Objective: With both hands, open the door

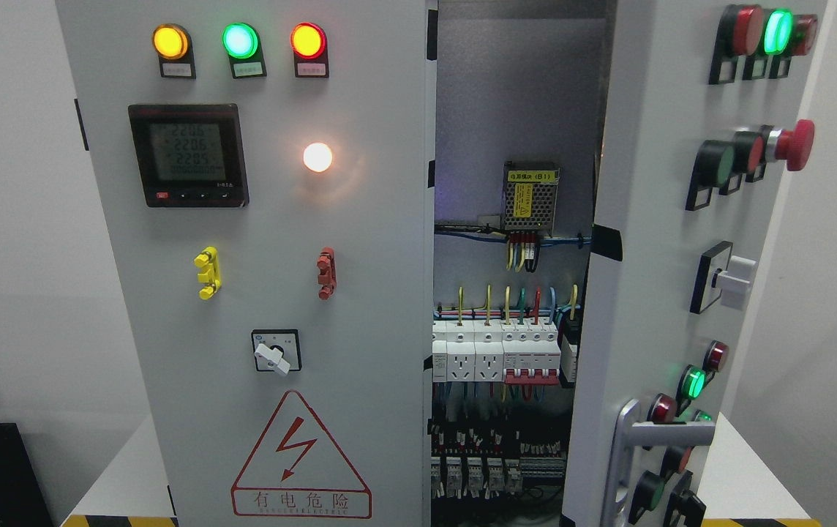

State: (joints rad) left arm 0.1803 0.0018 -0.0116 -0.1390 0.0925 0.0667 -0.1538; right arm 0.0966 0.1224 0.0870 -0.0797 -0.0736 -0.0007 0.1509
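No robot hand in view, left or right, so finger state can't be told. Right door (pixel 652 241) is at picture right, already swung well out toward the camera, hinged on its right side, its free edge near mid-frame. Its long axis runs vertical; button face angled to the right. Silver handle (pixel 627 454) sits low on it, untouched. Gap shows breakers (pixel 495 351) and wiring inside the cabinet (pixel 517 110). Left door (pixel 265 256) is shut, flat to camera, warning triangle (pixel 300 457) low. Judgement: about half done; left door remains, if it opens.
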